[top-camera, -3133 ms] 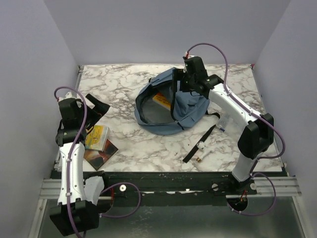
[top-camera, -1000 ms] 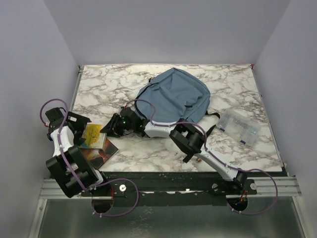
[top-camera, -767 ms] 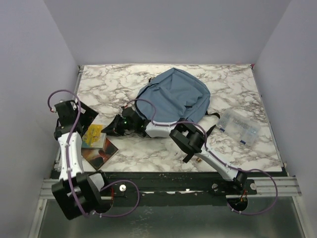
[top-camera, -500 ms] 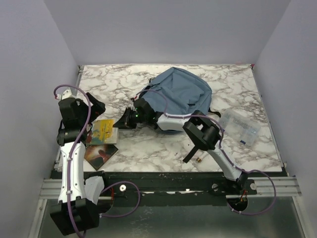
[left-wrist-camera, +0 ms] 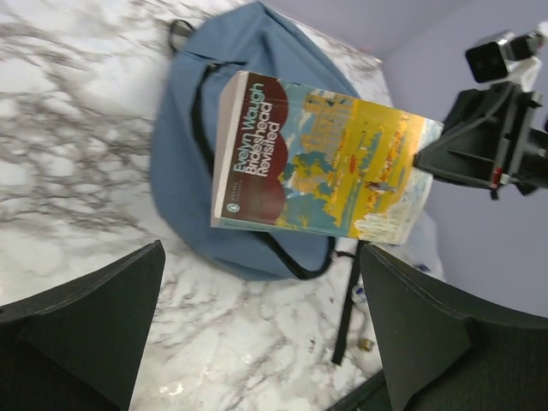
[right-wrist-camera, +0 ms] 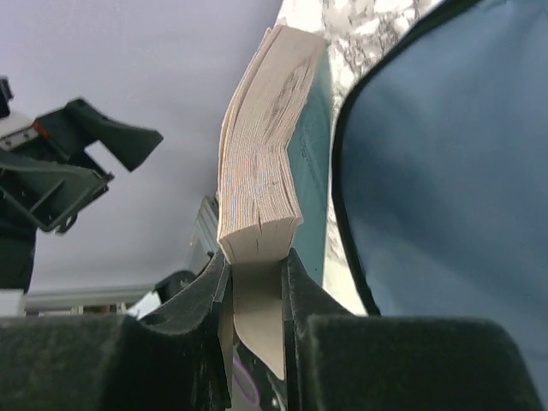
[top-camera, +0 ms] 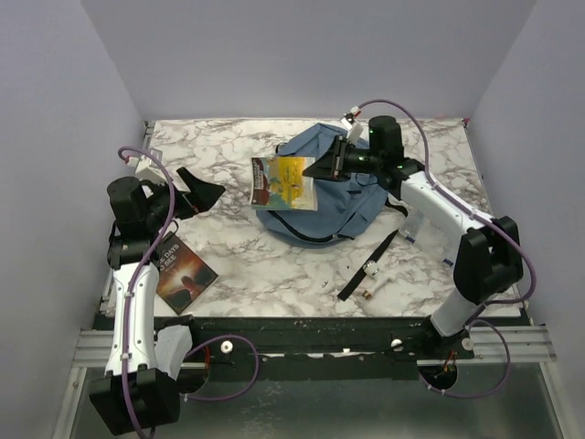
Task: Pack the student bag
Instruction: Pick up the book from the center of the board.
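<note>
The student bag (top-camera: pixel 340 197) is a dusty-blue backpack lying at the middle back of the marble table, also seen in the left wrist view (left-wrist-camera: pixel 214 128) and the right wrist view (right-wrist-camera: pixel 445 171). My right gripper (top-camera: pixel 322 167) is shut on one corner of a yellow and teal paperback (top-camera: pixel 283 183), holding it in the air over the bag's left side. The cover reads "Brideshead Revisited" (left-wrist-camera: pixel 317 163). Its page edges (right-wrist-camera: pixel 261 171) stick out from between my fingers (right-wrist-camera: pixel 201 300). My left gripper (top-camera: pixel 203 187) hangs open and empty at the left, facing the book.
A dark-covered book (top-camera: pixel 183 274) lies flat near the front left by my left arm. A black webbing strap (top-camera: pixel 370 256) runs from the bag toward the front, with two small items (top-camera: pixel 366 294) beside it. A clear plastic case (top-camera: pixel 412 227) peeks out under the right arm.
My right gripper has carried the yellow paperback from the table's left side up and right, over the bag. My left gripper has risen and turned toward it.
</note>
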Available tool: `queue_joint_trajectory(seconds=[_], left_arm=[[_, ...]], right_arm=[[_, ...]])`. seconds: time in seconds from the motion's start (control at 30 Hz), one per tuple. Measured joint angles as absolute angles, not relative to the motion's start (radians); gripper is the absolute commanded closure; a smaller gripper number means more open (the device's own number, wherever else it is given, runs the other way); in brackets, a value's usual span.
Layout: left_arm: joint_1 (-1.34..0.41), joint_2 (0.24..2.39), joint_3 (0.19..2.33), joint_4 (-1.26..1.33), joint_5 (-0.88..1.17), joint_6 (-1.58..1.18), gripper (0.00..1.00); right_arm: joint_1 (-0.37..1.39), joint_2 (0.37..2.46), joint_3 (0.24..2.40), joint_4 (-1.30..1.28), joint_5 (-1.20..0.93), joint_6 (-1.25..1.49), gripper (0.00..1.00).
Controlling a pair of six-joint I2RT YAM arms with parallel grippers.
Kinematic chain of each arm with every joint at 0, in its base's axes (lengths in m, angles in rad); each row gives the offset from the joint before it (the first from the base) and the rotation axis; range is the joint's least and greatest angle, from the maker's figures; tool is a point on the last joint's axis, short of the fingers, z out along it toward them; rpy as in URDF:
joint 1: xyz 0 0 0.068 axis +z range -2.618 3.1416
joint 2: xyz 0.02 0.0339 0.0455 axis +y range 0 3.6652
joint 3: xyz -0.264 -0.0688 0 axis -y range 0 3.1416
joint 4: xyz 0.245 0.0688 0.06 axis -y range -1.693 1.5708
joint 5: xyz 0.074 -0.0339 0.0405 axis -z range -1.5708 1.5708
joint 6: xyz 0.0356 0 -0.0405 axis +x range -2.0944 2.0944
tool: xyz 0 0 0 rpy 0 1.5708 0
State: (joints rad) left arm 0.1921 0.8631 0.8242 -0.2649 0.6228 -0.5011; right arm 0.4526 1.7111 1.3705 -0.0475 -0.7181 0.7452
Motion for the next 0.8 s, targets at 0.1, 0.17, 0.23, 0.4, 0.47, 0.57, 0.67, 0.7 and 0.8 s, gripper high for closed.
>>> queue_joint_trajectory(seconds=[0.1, 0.17, 0.23, 0.4, 0.47, 0.57, 0.67, 0.7, 0.8], left_arm=[[0.177, 0.901, 0.815, -0.197, 0.776, -0.556, 0.02], [0.157, 0.929, 0.807, -0.166, 0.85, -0.587, 0.02], [0.128, 0.955, 0.799, -0.144, 0.915, -0.609, 0.02], [0.057, 0.969, 0.777, -0.104, 1.033, -0.634, 0.02], [0.052, 0.937, 0.756, -0.094, 1.053, -0.636, 0.02], [0.052, 0.88, 0.73, -0.091, 1.066, -0.642, 0.02], [0.05, 0.803, 0.707, -0.084, 1.067, -0.664, 0.02], [0.05, 0.774, 0.699, -0.08, 1.067, -0.675, 0.02], [0.04, 0.729, 0.676, -0.001, 1.087, -0.751, 0.02]], right_arm=[[0.41, 1.633, 1.29, -0.059, -0.791, 0.732, 1.0], [0.412, 1.596, 1.238, -0.045, -0.85, 0.743, 1.0], [0.413, 1.56, 1.186, -0.019, -0.916, 0.775, 1.0], [0.401, 1.497, 1.132, 0.081, -1.047, 0.878, 1.0], [0.39, 1.475, 1.132, 0.134, -1.079, 0.918, 1.0], [0.382, 1.442, 1.125, 0.245, -1.122, 1.0, 0.99], [0.376, 1.42, 1.121, 0.39, -1.169, 1.105, 1.0], [0.376, 1.419, 1.119, 0.445, -1.184, 1.143, 0.99], [0.376, 1.419, 1.1, 0.636, -1.225, 1.279, 0.99]])
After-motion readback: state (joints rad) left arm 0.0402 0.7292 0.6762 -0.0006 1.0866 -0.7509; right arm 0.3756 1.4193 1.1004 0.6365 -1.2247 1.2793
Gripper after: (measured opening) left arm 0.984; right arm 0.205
